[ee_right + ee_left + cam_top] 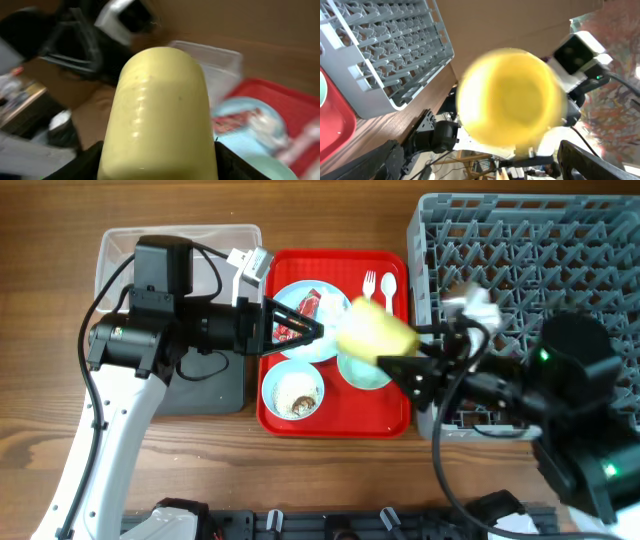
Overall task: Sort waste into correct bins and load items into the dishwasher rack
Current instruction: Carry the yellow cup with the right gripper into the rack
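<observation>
My right gripper [405,362] [160,162] is shut on the small yellow cup [375,332] [160,100] and holds it tilted above the red serving tray [335,418]. The cup also shows blurred in the left wrist view [510,97]. My left gripper [305,328] [480,167] is open over the light blue plate [290,290], which carries the red wrapper [306,305]. A light blue bowl [293,392] holds rice crumbs and a brown lump. The mint green bowl [362,375] is partly hidden under the cup. The white fork [369,285] and spoon [388,288] lie on the tray. A white tissue is on the light blue plate.
The grey dishwasher rack [530,260] [385,50] stands at the right. The clear tub [120,250] [220,65] sits at the back left, with the black tray [210,385] in front of it under my left arm.
</observation>
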Controlling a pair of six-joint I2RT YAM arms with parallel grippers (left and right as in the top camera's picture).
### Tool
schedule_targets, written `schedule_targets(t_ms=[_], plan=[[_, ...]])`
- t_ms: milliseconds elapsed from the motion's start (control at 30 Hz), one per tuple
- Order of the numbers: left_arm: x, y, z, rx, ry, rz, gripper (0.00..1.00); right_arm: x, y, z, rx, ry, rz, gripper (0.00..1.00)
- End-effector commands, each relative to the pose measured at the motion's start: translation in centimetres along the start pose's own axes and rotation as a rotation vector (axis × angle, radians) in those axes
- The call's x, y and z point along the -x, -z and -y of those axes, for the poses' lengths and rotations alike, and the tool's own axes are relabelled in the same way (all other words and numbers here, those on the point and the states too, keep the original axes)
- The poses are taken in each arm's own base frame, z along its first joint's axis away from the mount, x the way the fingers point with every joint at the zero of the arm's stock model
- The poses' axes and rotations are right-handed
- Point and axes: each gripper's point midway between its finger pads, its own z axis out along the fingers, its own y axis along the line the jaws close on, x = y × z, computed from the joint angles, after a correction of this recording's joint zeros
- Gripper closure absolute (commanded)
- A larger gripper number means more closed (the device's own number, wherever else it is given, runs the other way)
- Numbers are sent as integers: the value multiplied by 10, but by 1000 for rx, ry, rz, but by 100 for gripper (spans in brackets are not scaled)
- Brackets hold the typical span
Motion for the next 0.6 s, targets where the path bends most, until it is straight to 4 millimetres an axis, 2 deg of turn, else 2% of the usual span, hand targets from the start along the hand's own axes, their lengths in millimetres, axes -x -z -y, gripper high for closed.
schedule_targets(t_ms=[0, 67, 100, 167, 267, 367, 433, 467, 500, 567], plan=[[0, -1, 1, 1, -14, -1, 0, -27, 49, 95, -615, -281, 22, 56], [0, -1, 1, 5, -15, 1, 0, -66, 79, 127, -880, -460, -44, 58], [1, -1, -2, 19, -15, 7, 0, -85, 90, 136, -980, -499, -108, 58], [3, -1, -5, 35, -17, 14, 0, -111, 96, 147, -1081, -560, -234, 58], [3, -1, -5, 35, -17, 14, 0, -137, 87, 158, -1133, -623, -404, 57], [3, -1, -5, 35, -18, 14, 0, -175, 55, 175, -1113, -684, -699, 57], [3, -1, -5, 36, -18, 15, 0, -193, 36, 178, -1033, -694, -835, 57], [3, 0, -5, 39, -18, 16, 0, -199, 32, 178, -1011, -696, -877, 47], [3, -1, -5, 38, -17, 15, 0, -199, 33, 182, -1035, -694, -877, 22], [3, -1, -7, 47, -17, 19, 0, -184, 38, 189, -1086, -689, -794, 16]])
